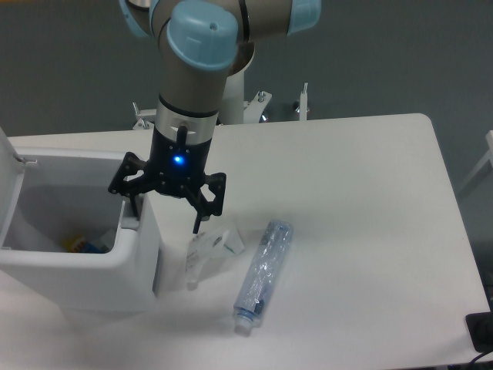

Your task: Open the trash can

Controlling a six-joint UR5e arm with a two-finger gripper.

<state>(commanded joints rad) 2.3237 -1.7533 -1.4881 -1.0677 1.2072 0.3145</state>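
The white boxy trash can (pixel 77 270) stands at the left of the table. Its lid (pixel 9 185) is swung up at the far left edge, so the inside shows, with small yellow and blue items (pixel 81 245) at the bottom. My gripper (pixel 166 212) hangs over the can's right wall, open and empty. One finger (pixel 132 204) is above the rim of that wall and the other finger (pixel 202 218) is outside it. I cannot tell whether either finger touches the wall.
A clear crushed plastic bottle (pixel 263 274) lies on the white table (pixel 354 200) right of the can. A small white crumpled piece (pixel 212 245) lies between the can and the bottle. White fixtures (pixel 258 104) stand at the table's back edge.
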